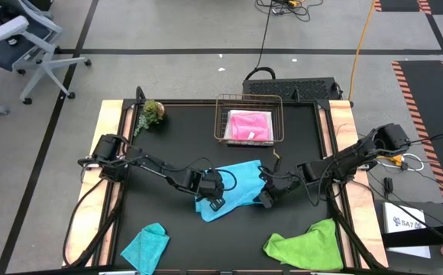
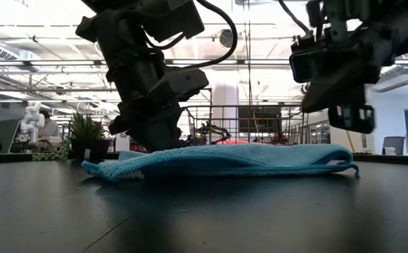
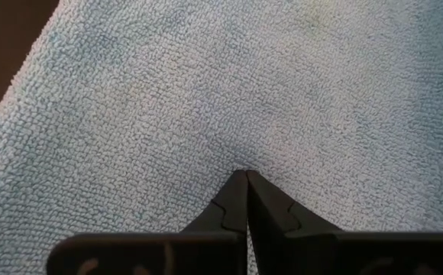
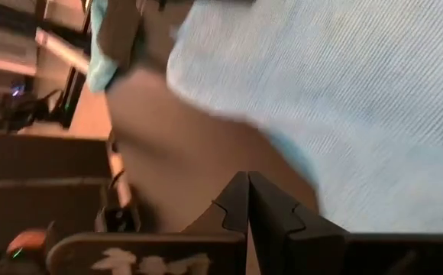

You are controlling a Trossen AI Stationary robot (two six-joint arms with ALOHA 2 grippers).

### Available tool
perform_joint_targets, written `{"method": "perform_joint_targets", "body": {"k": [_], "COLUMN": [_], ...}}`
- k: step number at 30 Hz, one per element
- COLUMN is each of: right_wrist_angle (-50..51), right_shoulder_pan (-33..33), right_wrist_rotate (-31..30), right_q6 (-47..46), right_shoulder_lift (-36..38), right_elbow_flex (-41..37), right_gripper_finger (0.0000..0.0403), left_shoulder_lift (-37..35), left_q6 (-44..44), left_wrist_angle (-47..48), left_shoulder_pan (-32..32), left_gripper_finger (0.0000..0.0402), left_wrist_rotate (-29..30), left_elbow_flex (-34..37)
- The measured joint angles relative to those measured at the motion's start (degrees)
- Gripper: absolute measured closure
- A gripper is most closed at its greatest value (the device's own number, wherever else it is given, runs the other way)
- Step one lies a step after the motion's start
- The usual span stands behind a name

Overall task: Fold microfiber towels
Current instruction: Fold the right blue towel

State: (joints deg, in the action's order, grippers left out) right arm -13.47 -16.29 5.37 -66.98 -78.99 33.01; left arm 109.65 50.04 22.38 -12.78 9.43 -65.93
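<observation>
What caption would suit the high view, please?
Both end effectors, left and right, shut, at the sky blue towel.

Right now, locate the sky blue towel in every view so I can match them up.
High view: sky blue towel at table centre, between both grippers.
Low view: flat across the middle.
Left wrist view: fills the picture.
Right wrist view: upper right.
Shared landmark: left gripper, shut, pressing on the towel.

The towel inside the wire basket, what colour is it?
Hot pink towel; the high view shows it best.
</observation>
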Motion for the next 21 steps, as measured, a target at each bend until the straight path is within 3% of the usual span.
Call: {"method": "perform_joint_targets", "body": {"k": [5,12,15,18,21], "right_wrist_angle": [2.61,14.37,15.63,19.86,32.47], "right_shoulder_pan": [-3.04,-5.32,-5.62,-6.69,-7.92], "right_wrist_rotate": [1.97,-10.78,-11.43,-11.36,-13.39], "right_q6": [-1.02,-2.21,-1.84,4.29,14.22], "right_shoulder_lift": [0.01,0.01,-0.01,-0.02,-0.01], "right_elbow_flex": [0.0,0.0,0.44,4.85,12.43], "right_gripper_finger": [0.0403,0.0403,0.0403,0.0403,0.0403], "left_shoulder_lift": [0.0,0.0,0.0,0.0,-0.02], "left_q6": [-0.02,0.08,0.14,0.22,0.15], "left_wrist_angle": [0.01,0.01,0.02,0.04,0.04], "left_shoulder_pan": [0.0,0.0,0.0,0.0,0.0], "left_gripper_finger": [0.0394,0.0396,0.0398,0.0398,0.0396], "left_wrist_rotate": [-0.03,-0.06,-0.26,-0.26,-0.4], "left_elbow_flex": [0.0,0.0,0.0,0.0,0.0]}}
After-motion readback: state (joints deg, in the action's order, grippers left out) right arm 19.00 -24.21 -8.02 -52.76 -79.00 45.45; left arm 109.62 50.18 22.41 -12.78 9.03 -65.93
